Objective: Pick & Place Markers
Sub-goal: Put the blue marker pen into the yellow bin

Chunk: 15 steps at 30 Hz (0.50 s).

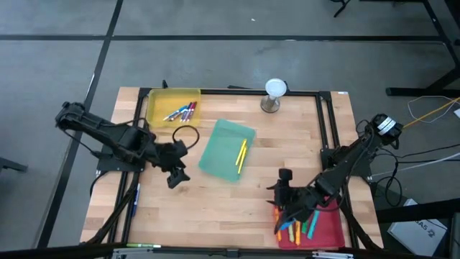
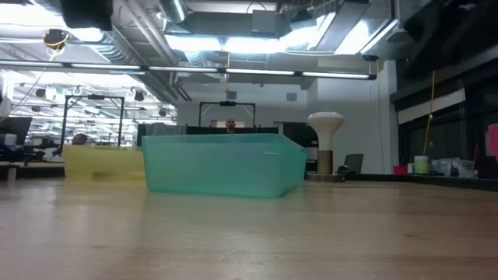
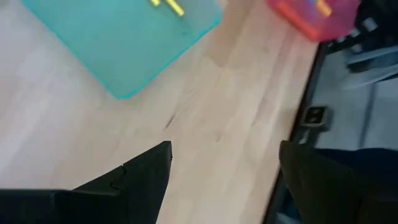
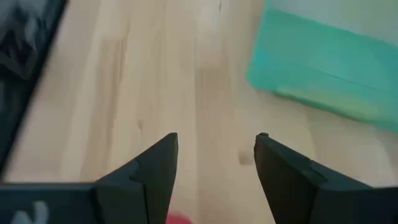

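- Right gripper (image 1: 282,188) is just off the far left corner of the red tray (image 1: 332,224), jaws parted, holding nothing; best to drop straight onto one marker.
- Left gripper (image 1: 175,175) is moving, spread wide, empty.
- Markers (image 1: 297,229): several in red; about five in the yellow tray (image 1: 154,98); two yellow in the green tray (image 1: 215,147).

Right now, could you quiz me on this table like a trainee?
1. True or false: the green tray holds yellow markers.
2. Which tray does the right gripper hover by: A yellow, B red, C green?
3. Are the left gripper's jaws open or shut?

Key: 1 true. 2 B, the red tray. 3 open, over bare wood, holding nothing.
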Available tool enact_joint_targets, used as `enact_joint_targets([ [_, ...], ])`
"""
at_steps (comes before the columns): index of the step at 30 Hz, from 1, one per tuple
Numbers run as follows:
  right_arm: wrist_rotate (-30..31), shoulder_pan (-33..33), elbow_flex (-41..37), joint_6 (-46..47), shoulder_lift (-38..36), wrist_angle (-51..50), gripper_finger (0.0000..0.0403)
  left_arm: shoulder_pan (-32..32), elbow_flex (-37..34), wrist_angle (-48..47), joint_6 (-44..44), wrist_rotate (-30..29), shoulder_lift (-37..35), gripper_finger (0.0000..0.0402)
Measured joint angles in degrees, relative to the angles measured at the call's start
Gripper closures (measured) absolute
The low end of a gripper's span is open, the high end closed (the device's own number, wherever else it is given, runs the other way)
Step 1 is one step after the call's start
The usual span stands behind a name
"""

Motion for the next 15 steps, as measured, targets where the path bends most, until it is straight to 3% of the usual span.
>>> enact_joint_targets([
  [7,0.0,-1.8,0.0,9.3,0.0,7.6,0.0194,-4.7,0.0,-1.6,7.0,-5.1,0.0,0.0114],
  [15,0.0,-2.0,0.0,18.2,0.0,13.8,0.0194,-10.2,-2.0,-10.5,6.0,-0.1,0.2,0.0114],
])
